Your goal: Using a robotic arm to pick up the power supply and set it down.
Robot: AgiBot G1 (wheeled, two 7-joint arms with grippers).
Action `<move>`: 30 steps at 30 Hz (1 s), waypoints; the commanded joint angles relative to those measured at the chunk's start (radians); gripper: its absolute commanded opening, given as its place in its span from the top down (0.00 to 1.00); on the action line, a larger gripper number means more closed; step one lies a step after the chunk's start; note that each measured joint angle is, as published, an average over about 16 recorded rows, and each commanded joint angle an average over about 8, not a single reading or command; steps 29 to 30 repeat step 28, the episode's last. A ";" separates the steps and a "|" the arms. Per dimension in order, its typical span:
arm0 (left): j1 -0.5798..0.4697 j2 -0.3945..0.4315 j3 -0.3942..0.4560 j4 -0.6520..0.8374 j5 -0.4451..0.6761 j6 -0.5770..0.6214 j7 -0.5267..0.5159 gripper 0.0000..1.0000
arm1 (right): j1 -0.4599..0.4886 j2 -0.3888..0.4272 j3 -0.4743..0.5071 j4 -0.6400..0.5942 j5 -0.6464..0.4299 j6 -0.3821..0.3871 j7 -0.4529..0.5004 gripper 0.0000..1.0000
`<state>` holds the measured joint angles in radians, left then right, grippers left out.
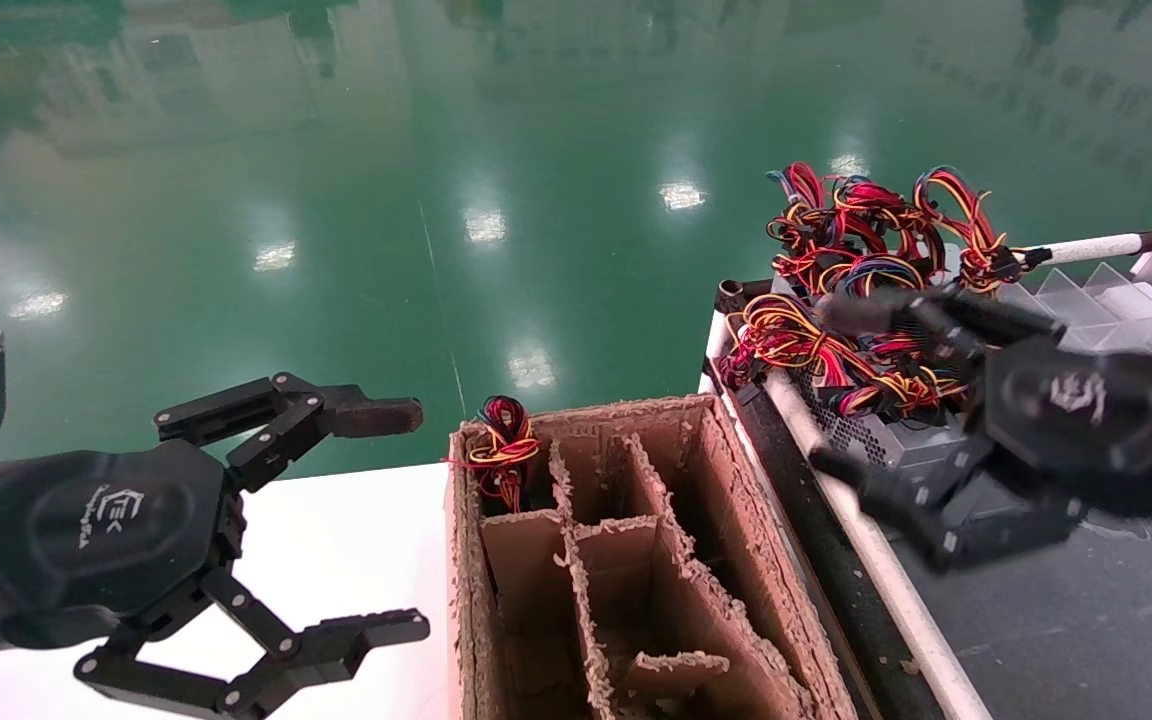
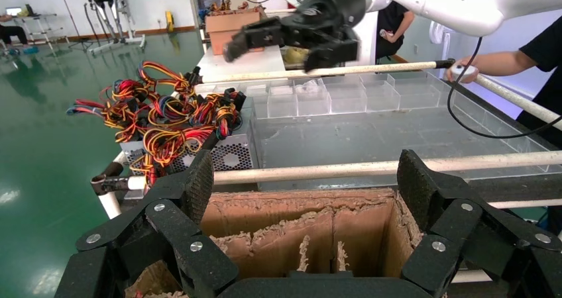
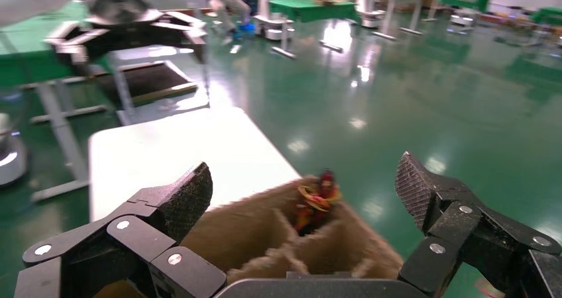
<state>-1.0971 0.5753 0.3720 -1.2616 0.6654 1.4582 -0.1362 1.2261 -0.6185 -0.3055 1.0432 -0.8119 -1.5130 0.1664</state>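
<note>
Grey power supplies (image 1: 876,432) with perforated vents lie at the far-left corner of the cart on the right, under a heap of red, yellow, black and blue wires (image 1: 856,260). My right gripper (image 1: 831,390) hovers just over them, open, nothing between its fingers. The left wrist view shows the vented box (image 2: 232,153), its wires (image 2: 159,112) and the right gripper (image 2: 265,36) farther off. Another wire bunch (image 1: 502,445) sticks up from the far-left cell of the cardboard box (image 1: 736,520). My left gripper (image 1: 411,520) stays open and empty over the white table.
The cardboard box (image 2: 298,205) has ragged dividers forming several cells. White rails (image 2: 318,169) edge the cart, with clear plastic trays (image 2: 344,96) at its far side. The white table (image 1: 336,540) lies left of the box. A person's arm (image 2: 504,63) reaches in by the cart.
</note>
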 commanded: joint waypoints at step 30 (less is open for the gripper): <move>0.000 0.000 0.000 0.000 0.000 0.000 0.000 0.00 | -0.164 0.009 0.029 0.261 0.090 0.019 0.023 0.00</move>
